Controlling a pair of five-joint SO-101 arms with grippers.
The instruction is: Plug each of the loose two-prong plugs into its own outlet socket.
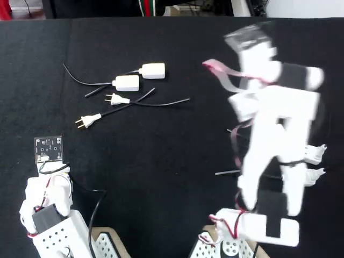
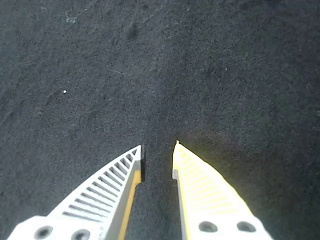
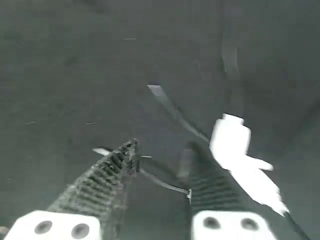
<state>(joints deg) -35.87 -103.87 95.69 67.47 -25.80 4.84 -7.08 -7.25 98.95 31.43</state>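
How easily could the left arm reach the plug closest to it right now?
Probably yes. The left gripper, slightly open, is above bare table, and nothing lies between it and that plug, though the stretch may be long.

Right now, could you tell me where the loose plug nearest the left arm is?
In the high view, that plug lies left of centre on the black table, diagonally beside the second plug, with the sockets just beyond.
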